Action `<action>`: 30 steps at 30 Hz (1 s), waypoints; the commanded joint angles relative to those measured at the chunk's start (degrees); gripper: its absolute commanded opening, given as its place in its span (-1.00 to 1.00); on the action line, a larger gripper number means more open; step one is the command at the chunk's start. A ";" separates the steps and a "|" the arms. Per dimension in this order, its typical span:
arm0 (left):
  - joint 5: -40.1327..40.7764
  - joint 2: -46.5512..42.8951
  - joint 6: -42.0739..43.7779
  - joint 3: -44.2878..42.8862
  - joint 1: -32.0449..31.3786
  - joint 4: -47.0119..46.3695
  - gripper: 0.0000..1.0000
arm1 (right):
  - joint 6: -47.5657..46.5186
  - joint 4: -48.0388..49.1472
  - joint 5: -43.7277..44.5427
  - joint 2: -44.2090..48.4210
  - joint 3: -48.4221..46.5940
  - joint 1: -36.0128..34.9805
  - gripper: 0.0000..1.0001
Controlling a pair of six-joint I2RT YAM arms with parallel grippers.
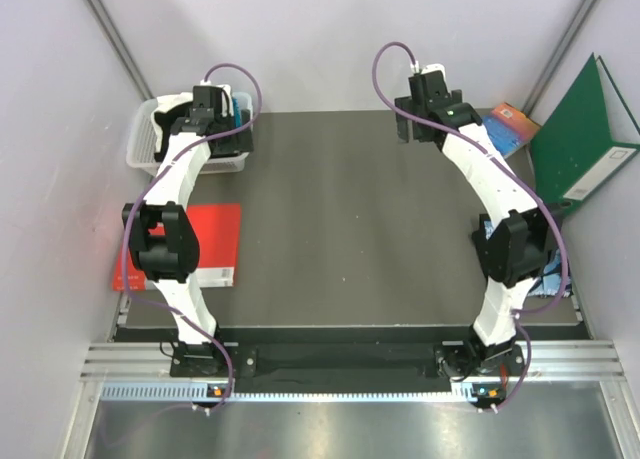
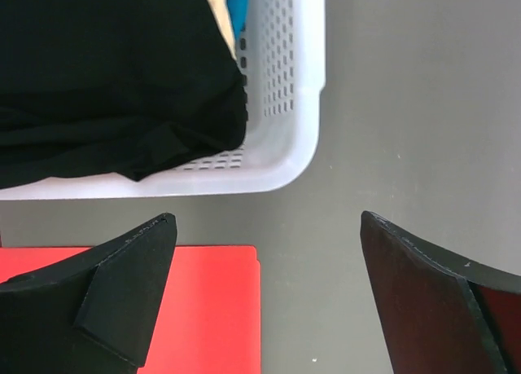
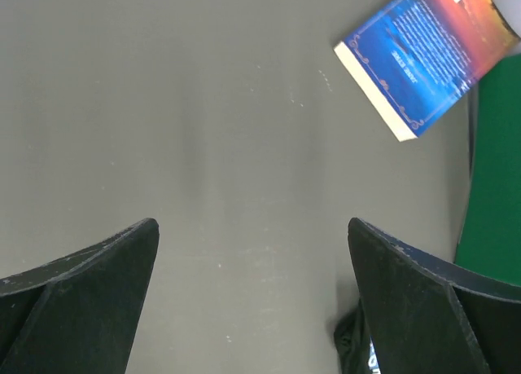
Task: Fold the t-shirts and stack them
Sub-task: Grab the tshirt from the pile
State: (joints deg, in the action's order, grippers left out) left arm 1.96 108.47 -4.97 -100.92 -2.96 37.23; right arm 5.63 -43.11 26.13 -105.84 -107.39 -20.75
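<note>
The t-shirts lie in a white perforated basket (image 2: pixel 303 105) at the table's far left. In the left wrist view a large black t-shirt (image 2: pixel 106 72) fills the basket, with slivers of a cream shirt (image 2: pixel 216 7) and a teal-blue shirt (image 2: pixel 238 6) behind it. My left gripper (image 2: pixel 267 221) is open and empty, hovering over the basket's near right corner (image 1: pixel 222 124); in the top view the arm hides most of the shirts. My right gripper (image 3: pixel 252 223) is open and empty above bare table at the far right (image 1: pixel 425 119).
A flat red book (image 1: pixel 215 244) lies on the left, just in front of the basket (image 1: pixel 140 144); it also shows in the left wrist view (image 2: pixel 203 309). A blue and orange book (image 3: pixel 423 52) and a green binder (image 1: pixel 585 144) sit at the far right. A dark object with blue print (image 3: pixel 352 345) lies by the right fingers.
</note>
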 commanded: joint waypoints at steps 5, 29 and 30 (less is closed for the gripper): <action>5.95 -1.77 -7.13 -0.76 0.15 -4.45 0.99 | 0.53 -1.18 -2.75 -3.93 -7.21 -1.22 0.99; 2.09 24.58 -14.98 -29.14 10.96 -5.16 0.98 | -0.09 -5.05 -2.14 -5.34 -3.17 -2.19 0.99; 1.83 25.38 -15.15 -30.98 11.05 -4.46 0.98 | -0.27 -4.96 -2.05 -5.43 -3.09 -2.10 0.99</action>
State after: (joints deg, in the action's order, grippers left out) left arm 5.37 131.26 -18.35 -125.58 9.23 35.05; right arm 5.76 -47.11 22.79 -111.28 -111.18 -22.02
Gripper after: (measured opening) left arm 0.993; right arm 0.995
